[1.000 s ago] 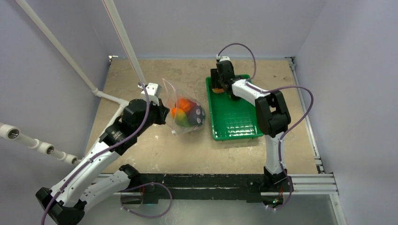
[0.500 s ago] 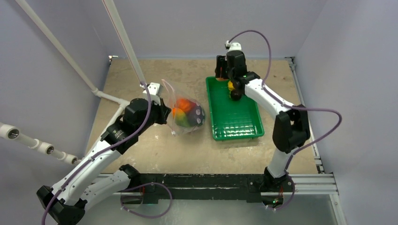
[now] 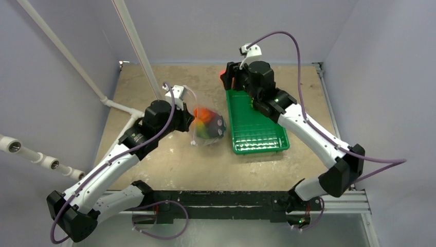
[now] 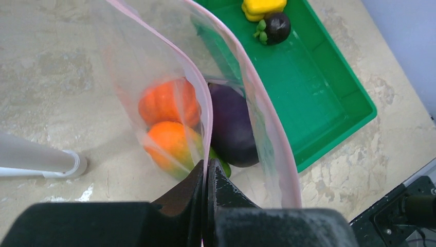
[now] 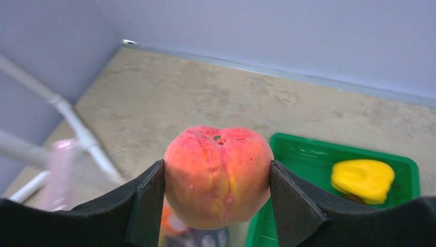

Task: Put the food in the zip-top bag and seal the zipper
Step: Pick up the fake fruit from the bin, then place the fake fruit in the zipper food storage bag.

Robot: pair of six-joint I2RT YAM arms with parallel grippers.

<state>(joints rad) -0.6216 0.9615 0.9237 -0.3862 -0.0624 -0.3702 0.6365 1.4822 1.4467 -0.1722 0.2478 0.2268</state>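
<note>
Peach (image 5: pixel 218 170) clamped between wide-set jaws of right gripper (image 5: pixel 217 180), mid-frame, over the upper-left corner of green tray (image 5: pixel 319 159) in the top view.
Left gripper (image 4: pixel 206 177) pinched tight on zipper (image 4: pixel 198 87) of zip-top bag (image 4: pixel 149 62), centre frame; orange and purple food (image 4: pixel 169 103) inside.

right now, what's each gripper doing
left gripper: closed, pinching the rim of the zip-top bag
right gripper: closed on a peach
</note>
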